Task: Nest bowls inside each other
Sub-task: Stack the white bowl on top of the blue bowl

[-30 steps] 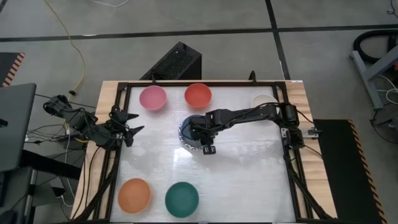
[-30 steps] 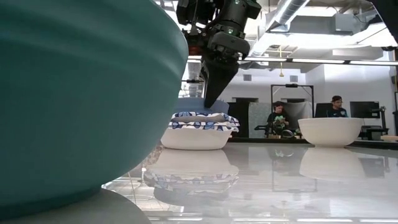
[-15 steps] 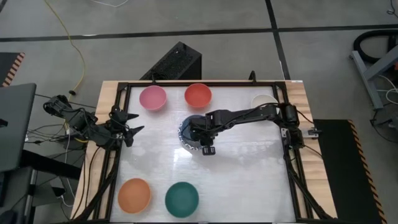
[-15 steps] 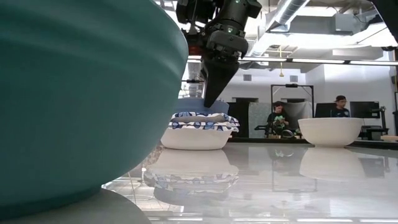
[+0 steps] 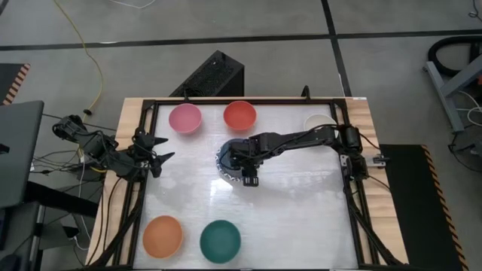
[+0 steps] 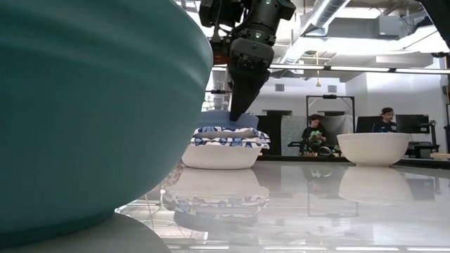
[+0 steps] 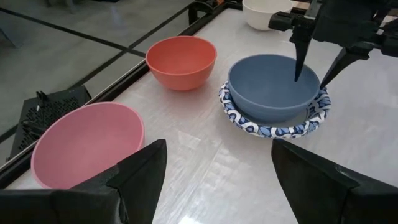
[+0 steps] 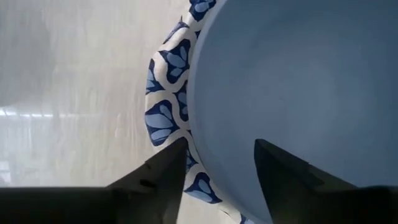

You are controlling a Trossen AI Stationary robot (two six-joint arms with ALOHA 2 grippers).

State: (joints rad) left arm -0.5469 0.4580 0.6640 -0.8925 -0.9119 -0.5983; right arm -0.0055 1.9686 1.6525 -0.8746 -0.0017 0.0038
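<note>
A dark blue bowl (image 7: 273, 87) sits nested in a stack of white bowls with blue-patterned rims (image 7: 273, 129) at the table's middle (image 5: 228, 159). My right gripper (image 7: 311, 79) hangs over the stack's near-right side, pointing steeply down and open. One finger stands inside the blue bowl, the other outside its rim (image 8: 199, 124). I see no touch. A pink bowl (image 5: 184, 118) and a red bowl (image 5: 239, 115) stand at the far edge, an orange bowl (image 5: 163, 235) and a dark green bowl (image 5: 221, 240) at the near edge, and a cream bowl (image 5: 318, 120) far right. My left gripper (image 5: 162, 158) waits open at the left edge.
The black frame rail (image 5: 248, 100) runs around the white table top. The green bowl (image 6: 84, 105) fills the low view's left half. People sit at desks in the room behind the table (image 6: 313, 133). Bare table top lies between the stack and the near bowls.
My right gripper has rolled a little about its own line while staying over the stack. The blue bowl and the bowls under it have kept still.
</note>
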